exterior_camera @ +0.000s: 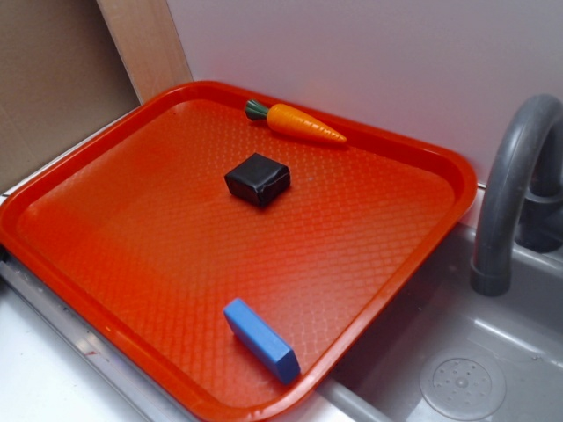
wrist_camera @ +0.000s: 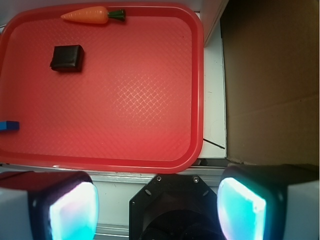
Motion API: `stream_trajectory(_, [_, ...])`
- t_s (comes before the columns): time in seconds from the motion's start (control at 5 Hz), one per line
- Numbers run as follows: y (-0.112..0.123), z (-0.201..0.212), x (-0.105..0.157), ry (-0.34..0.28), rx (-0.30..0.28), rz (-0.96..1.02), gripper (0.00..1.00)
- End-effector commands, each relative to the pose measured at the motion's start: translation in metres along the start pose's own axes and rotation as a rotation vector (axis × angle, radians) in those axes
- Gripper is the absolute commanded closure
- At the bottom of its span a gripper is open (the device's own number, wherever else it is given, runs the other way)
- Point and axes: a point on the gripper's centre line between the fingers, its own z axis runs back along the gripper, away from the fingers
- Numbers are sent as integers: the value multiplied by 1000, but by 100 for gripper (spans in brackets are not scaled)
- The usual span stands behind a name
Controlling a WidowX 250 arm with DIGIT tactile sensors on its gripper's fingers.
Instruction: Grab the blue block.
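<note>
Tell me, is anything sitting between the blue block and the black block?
No. In the exterior view, only bare red tray lies between the blue block and the black block.

No readable text, label, brand, number or sign appears in either view.

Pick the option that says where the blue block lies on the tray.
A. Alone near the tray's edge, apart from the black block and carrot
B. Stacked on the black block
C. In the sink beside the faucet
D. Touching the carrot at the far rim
A: the blue block lies by the red tray's near rim, well apart from the black block and carrot.
</note>
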Motion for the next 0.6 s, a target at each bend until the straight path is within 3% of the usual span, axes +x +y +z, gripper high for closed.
stream_trajectory(0.0, [0, 0, 0, 0, 0, 0, 0])
stream_trajectory(0.2, [-22, -2, 10, -51, 30, -114, 0])
stream_trajectory(0.4, [-53, -5, 19, -79, 25, -301, 0])
